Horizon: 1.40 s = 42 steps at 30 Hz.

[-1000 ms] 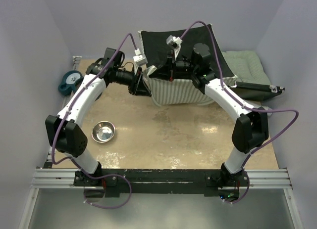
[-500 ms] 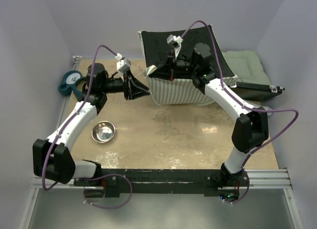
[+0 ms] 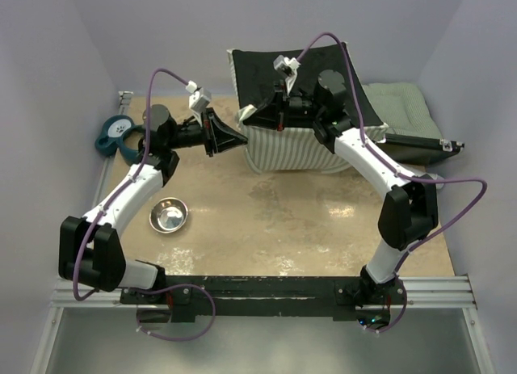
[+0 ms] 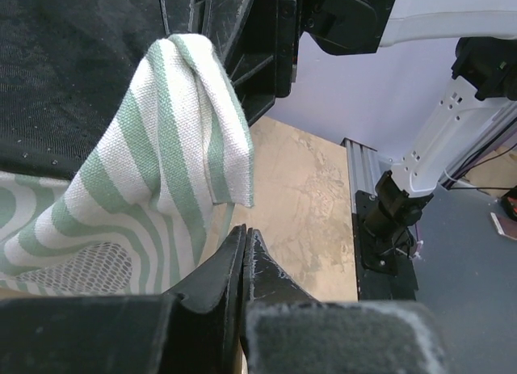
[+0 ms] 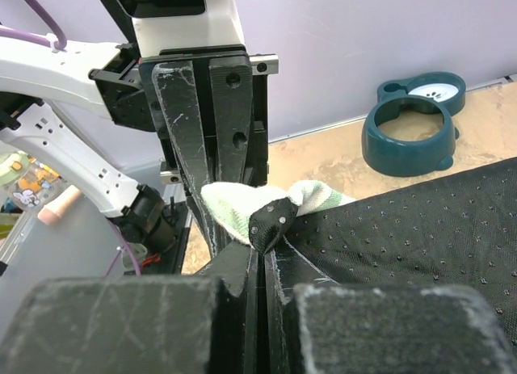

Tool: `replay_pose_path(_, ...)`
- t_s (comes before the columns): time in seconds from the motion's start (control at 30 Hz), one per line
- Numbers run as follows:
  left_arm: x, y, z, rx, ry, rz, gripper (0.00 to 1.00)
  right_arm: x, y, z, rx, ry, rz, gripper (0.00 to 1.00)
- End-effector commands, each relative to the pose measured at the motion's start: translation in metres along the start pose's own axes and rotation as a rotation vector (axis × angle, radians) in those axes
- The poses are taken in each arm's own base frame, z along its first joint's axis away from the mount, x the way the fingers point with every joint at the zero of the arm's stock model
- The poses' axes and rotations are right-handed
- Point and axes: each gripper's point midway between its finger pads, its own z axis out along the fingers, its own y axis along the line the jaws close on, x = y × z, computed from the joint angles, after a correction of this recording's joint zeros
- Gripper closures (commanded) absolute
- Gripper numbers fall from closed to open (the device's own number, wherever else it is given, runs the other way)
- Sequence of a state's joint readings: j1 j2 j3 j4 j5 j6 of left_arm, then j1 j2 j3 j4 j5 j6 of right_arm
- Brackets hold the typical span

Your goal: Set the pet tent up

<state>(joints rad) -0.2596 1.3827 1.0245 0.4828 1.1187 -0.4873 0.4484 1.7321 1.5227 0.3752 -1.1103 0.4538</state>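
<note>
pet tent (image 3: 291,152) seems light and limp; right gripper (image 5: 262,227) pinches its striped corner, the best hold; left gripper (image 4: 244,245) clenched empty, fabric just ahead

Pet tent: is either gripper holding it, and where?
Right gripper is shut on the pet tent at its striped corner fold. Left gripper is shut beside that corner, nothing seen between its jaws.
</note>
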Motion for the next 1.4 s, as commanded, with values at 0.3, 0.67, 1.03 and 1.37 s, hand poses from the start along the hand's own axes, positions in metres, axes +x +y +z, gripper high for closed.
replay_pose_path(0.3, 0.021, 0.022, 0.001, -0.069, 0.122, -0.102, 1.00, -0.023, 0.014, -0.012, 0.012, 0.013, -0.104, 0.48)
replay_pose_path(0.67, 0.020, 0.014, 0.002, -0.024, 0.083, -0.075, 1.00, -0.028, 0.006, -0.020, 0.077, 0.007, -0.162, 0.78)
replay_pose_path(1.03, 0.010, 0.014, 0.002, -0.034, 0.052, 0.018, 1.00, -0.040, 0.010, -0.019, 0.075, -0.008, -0.189, 0.45)
replay_pose_path(1.37, 0.011, 0.003, -0.014, -0.035, 0.092, 0.103, 0.59, -0.046, -0.008, -0.020, 0.147, 0.023, -0.249, 1.00)
